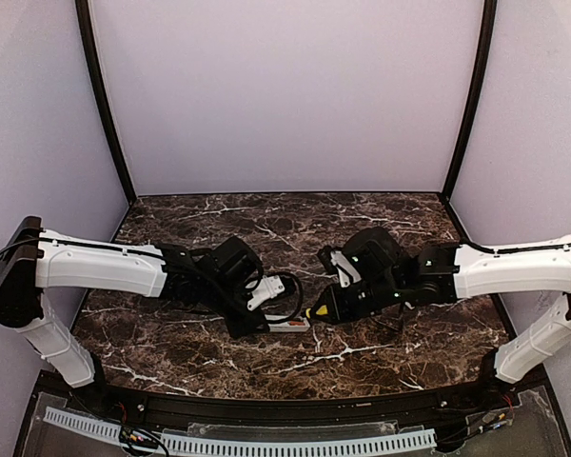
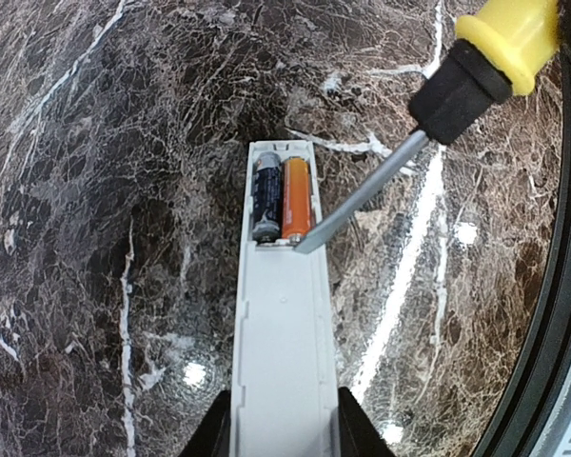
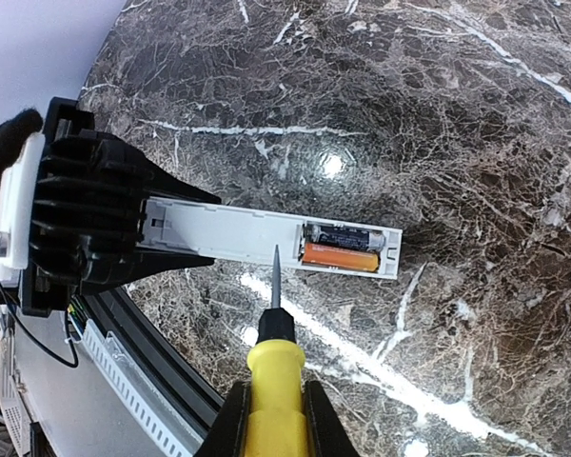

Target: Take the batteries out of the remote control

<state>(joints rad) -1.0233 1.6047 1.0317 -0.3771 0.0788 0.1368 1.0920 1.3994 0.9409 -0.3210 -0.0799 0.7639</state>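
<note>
Two arms meet mid-desk point(image 1: 171, 352) in the top view; the remote control point(image 1: 287, 325) juts from the left jaws toward the screwdriver point(image 1: 316, 311).
Left wrist: left jaws clamp the remote's near end. The batteries point(image 2: 296, 197), one dark, one orange, sit in the bay at its far end, blade tip hovering near the bay edge.
Right wrist: right jaws closed on the screwdriver's yellow handle, blade aimed at the remote's side.

1. Remote control point(image 2: 284, 352) at centre-front of the worktop point(image 1: 381, 219), one end between the fingers of the left tool point(image 2: 284, 436).
2. Batteries point(image 2: 295, 198): two, side by side, seated in the remote's other end.
3. Screwdriver point(image 2: 362, 195) in the right tool point(image 3: 274, 419), to the right of the remote, with its tip near the inner end of the nearer battery.
</note>
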